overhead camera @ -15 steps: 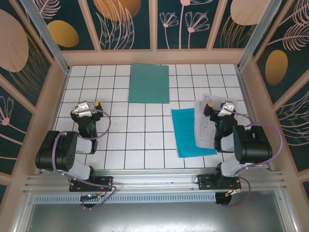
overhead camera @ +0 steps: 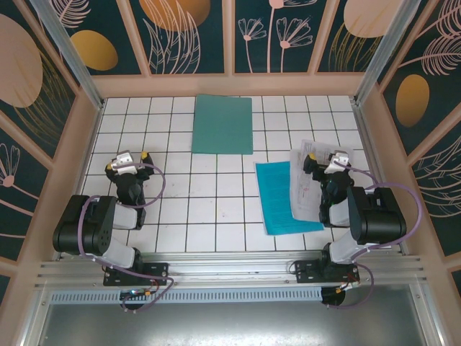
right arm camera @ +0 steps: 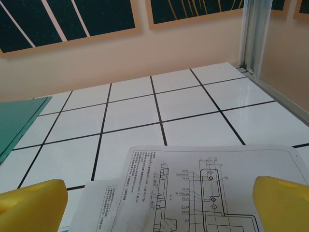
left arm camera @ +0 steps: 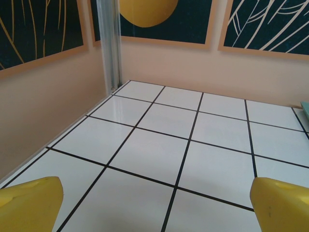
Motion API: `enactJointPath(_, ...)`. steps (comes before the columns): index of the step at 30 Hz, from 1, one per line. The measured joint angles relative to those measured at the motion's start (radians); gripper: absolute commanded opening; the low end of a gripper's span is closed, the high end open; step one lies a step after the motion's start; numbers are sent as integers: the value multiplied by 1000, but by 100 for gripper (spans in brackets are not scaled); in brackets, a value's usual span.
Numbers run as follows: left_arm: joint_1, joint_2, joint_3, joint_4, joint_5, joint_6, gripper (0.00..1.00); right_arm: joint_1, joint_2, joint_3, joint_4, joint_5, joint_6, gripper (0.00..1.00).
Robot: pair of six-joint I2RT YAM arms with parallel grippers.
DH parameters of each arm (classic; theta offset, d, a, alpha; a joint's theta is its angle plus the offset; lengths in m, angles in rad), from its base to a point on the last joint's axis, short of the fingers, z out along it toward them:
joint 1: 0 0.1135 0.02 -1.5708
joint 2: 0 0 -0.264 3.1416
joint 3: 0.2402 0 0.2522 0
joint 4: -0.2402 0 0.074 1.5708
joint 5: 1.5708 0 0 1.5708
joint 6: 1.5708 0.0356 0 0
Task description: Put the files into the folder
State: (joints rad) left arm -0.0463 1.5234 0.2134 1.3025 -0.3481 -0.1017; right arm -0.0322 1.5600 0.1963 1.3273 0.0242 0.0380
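Observation:
The dark teal-green folder (overhead camera: 222, 124) lies shut and flat at the back middle of the tiled table; one corner of it shows in the right wrist view (right arm camera: 19, 118). The files lie at the right: a cyan-blue sheet (overhead camera: 277, 198) with white printed sheets (overhead camera: 304, 184) overlapping its right side. The top white sheet (right arm camera: 203, 183) carries a technical drawing. My right gripper (overhead camera: 325, 160) hovers over the far end of the white sheets, open (right arm camera: 159, 208), holding nothing. My left gripper (overhead camera: 128, 160) rests at the left over bare tiles, open (left arm camera: 157, 212) and empty.
Peach side walls and a metal post (left arm camera: 110, 43) bound the table at left, and another post (right arm camera: 253, 34) at right. Bare white tiles (overhead camera: 216, 194) lie between the two arms and in front of the folder.

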Motion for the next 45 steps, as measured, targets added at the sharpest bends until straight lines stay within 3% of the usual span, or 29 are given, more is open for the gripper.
enactJointPath(13, -6, -45, -1, -37, -6, 1, 99, 12, -14, -50, 59, 35, 0, 99)
enactJointPath(17, -38, -211, 0, -140, -62, 2, 99, 55, -134, -139, 71, 136, -4, 99)
enactJointPath(21, -68, -367, 63, -250, -127, 0, 99, 84, -329, -113, 7, 232, -7, 99)
enactJointPath(23, -83, -415, 117, -298, -153, 0, 99, 104, -423, -56, -65, 286, -6, 99)
enactJointPath(26, -101, -467, 228, -406, -196, -25, 99, 129, -537, 166, -328, 362, 68, 99)
enactJointPath(30, -107, -433, 576, -827, -235, -203, 99, 97, -559, 570, -779, 376, 367, 99)
enactJointPath(32, -107, -381, 755, -1017, -230, -345, 99, 55, -573, 633, -927, 331, 538, 99)
enactJointPath(34, -102, -347, 843, -1132, -170, -459, 96, 6, -592, 594, -1002, 237, 645, 98)
enactJointPath(36, -97, -300, 874, -1227, -64, -553, 88, 1, -576, 570, -1141, 179, 724, 89)
enactJointPath(40, -103, -149, 882, -1345, 142, -651, 81, 118, -426, 637, -1369, 99, 752, 70)
enactJointPath(42, -114, -69, 882, -1399, 241, -685, 70, 192, -347, 687, -1436, 43, 747, 63)
enactJointPath(45, -133, 39, 905, -1472, 362, -697, 65, 268, -246, 737, -1463, -51, 744, 58)
